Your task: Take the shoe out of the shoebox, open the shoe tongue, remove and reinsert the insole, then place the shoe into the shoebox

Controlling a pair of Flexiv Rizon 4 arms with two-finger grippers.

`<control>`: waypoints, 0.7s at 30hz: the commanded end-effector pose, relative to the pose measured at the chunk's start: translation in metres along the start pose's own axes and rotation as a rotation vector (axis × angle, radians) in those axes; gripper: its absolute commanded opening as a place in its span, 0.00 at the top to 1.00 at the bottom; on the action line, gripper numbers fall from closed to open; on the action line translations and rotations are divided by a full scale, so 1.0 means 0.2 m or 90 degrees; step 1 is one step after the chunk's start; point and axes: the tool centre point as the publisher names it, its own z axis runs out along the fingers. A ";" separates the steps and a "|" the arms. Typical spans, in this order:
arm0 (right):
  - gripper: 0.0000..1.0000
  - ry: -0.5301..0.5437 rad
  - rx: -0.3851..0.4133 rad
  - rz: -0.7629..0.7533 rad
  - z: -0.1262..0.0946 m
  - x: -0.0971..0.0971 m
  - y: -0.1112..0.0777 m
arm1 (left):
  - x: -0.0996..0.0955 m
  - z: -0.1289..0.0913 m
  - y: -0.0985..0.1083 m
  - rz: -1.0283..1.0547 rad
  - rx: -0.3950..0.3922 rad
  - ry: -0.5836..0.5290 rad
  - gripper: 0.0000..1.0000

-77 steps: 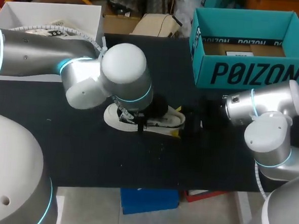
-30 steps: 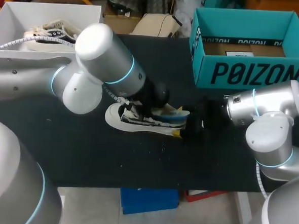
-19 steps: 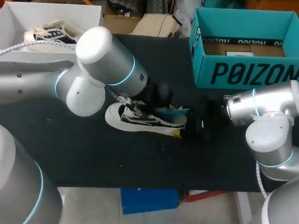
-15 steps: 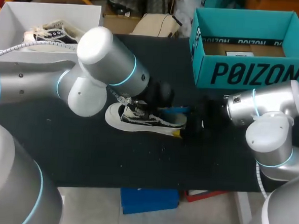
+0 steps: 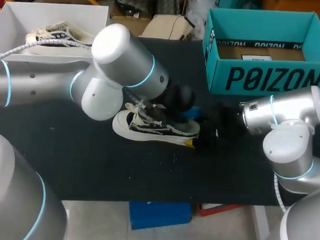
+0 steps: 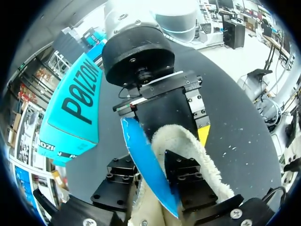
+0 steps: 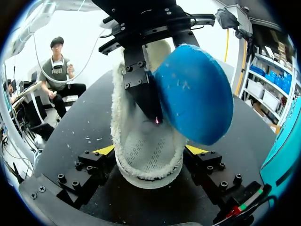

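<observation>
A white and black shoe point(image 5: 148, 127) lies on its sole in the middle of the black table, heel to the right. My right gripper point(image 5: 195, 132) is shut on the heel point(image 7: 146, 160), one finger on each side. My left gripper point(image 5: 179, 111) comes down over the shoe's opening. Its fingers point(image 6: 123, 175) pinch the blue insole point(image 6: 146, 157), which stands up out of the heel point(image 7: 195, 94). In the left wrist view the fleecy collar point(image 6: 188, 146) curves beside the insole, with my right gripper point(image 6: 164, 117) just ahead.
The teal shoebox point(image 5: 260, 77) stands open at the back right, a brown sheet inside. A white box point(image 5: 14, 13) at the back left holds another shoe point(image 5: 56, 33). My left arm's wrist point(image 5: 126, 58) hangs over the table's middle.
My left arm has shifted right toward the heel and its fingers have closed in on the insole. The insole's rear end now stands higher out of the shoe. The right arm has not moved.
</observation>
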 end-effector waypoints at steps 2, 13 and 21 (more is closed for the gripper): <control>1.00 0.000 0.001 0.001 0.01 0.00 0.00 | -0.01 0.01 0.00 -0.009 0.000 -0.001 1.00; 1.00 0.000 0.001 0.001 0.01 0.00 0.00 | 0.05 -0.14 -0.08 -0.011 0.024 -0.007 1.00; 1.00 0.000 0.001 0.001 0.01 0.00 0.00 | 0.09 -0.35 -0.22 -0.022 0.171 0.003 1.00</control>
